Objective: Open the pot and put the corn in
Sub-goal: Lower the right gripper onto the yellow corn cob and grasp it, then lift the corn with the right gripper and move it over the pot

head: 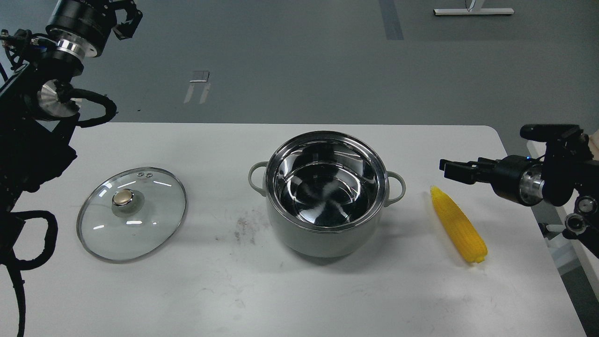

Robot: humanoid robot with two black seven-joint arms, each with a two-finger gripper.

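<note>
The pot (323, 236) stands uncovered in the middle of the table, and its shiny steel interior is empty. The corn (458, 225) lies on the table to the right of the pot, tip pointing away from me. My right gripper (450, 169) reaches in from the right and points left, hovering just above and behind the corn's tip; its fingers overlap side-on. My left gripper (127, 16) is raised high at the top left, far from the pot and partly cut off by the view's edge.
The glass lid (132, 213) with a gold knob lies flat on the white table (299, 290) to the left of the pot. A second white table (568, 220) stands close on the right. Grey floor lies beyond.
</note>
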